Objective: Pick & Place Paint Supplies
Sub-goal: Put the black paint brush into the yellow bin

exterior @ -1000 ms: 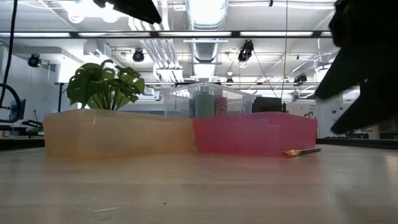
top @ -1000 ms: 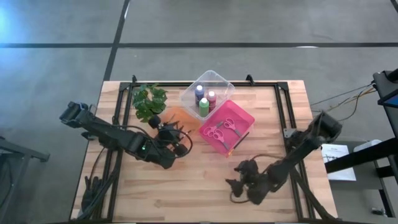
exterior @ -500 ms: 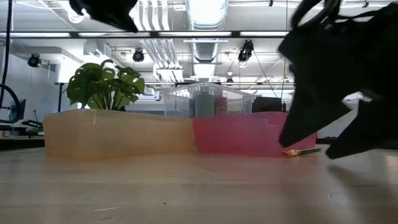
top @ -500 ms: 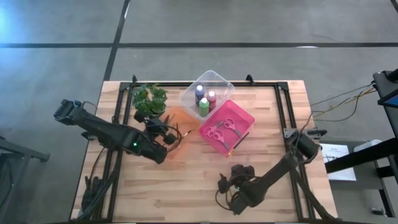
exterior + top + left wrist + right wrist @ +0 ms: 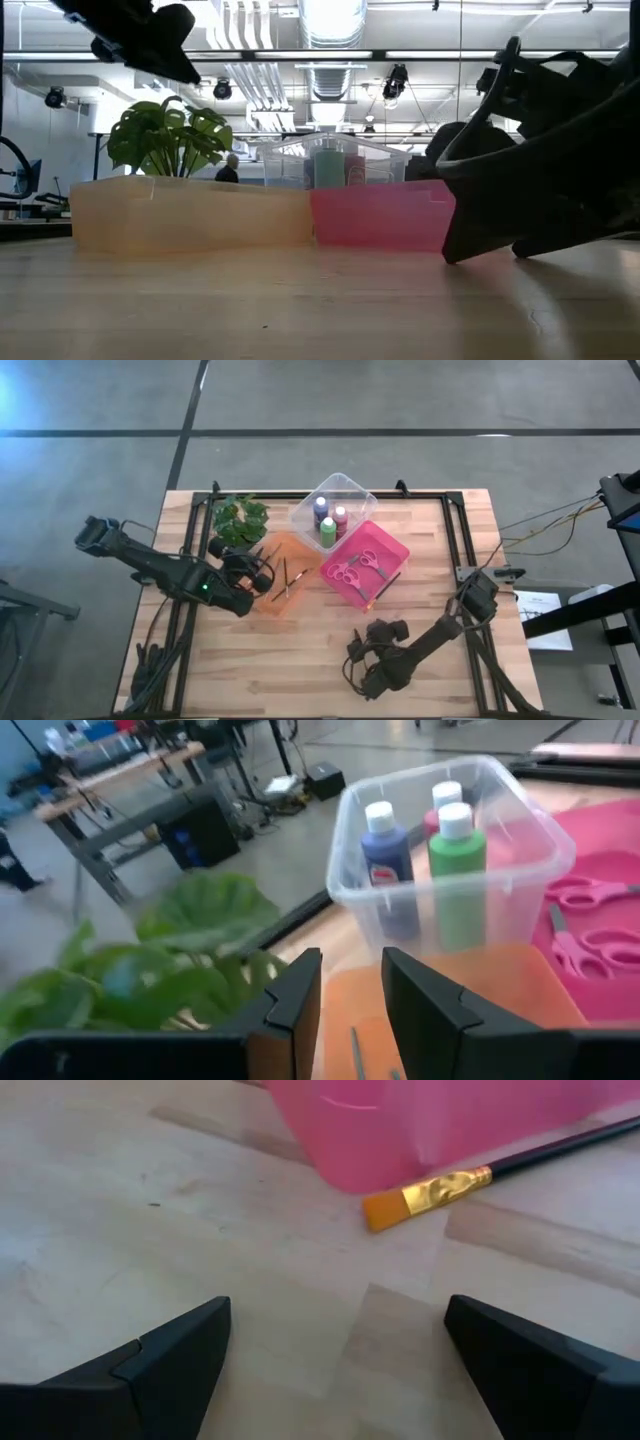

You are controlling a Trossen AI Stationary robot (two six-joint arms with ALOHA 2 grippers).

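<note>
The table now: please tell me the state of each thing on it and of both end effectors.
Left end effector: open, empty, at the orange tray's edge.
Right end effector: open, empty, low over the table.
Orange tray: holds thin paintbrushes.
Clear tray: holds three capped bottles, upright.
Pink tray: holds pink scissors, lying flat.
Loose paintbrush: lies on the table beside the pink tray.

No readable text in any view.

The blue-purple paint bottle inside the clear tray carries a small label with a red patch, but its letters cannot be made out; the green paint bottle just beside it shows no legible marking.
</note>
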